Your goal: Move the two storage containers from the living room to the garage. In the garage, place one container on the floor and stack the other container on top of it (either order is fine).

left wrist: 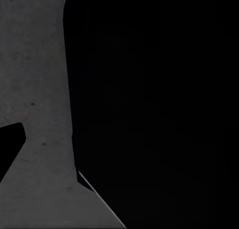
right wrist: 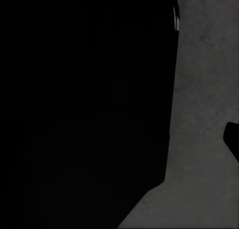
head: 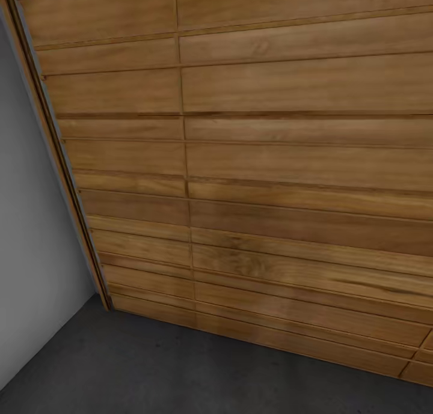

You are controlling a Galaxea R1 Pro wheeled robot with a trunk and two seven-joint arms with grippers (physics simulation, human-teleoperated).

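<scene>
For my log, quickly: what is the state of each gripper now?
Left gripper: cannot be told, the wrist picture is mostly black.
Right gripper: cannot be told, likewise.

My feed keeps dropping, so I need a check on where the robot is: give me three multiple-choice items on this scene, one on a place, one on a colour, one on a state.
1. Where does the pale grey wall stand relative to the wood-plank door in the head view?
A. To its left
B. To its right
C. Above it

2. What colour is the floor?
A. Light wood
B. Dark grey
C. Red

3. How do the door's planks run?
A. Vertically
B. Horizontally
C. In a herringbone pattern

Answers:
1 A: the wall meets the wood-plank door at the door's left edge, at a thin grey frame strip.
2 B: the floor is dark grey and rough, and the same surface shows in the left wrist view and the right wrist view.
3 B: long boards lie across the door, split by one upright seam.
</scene>
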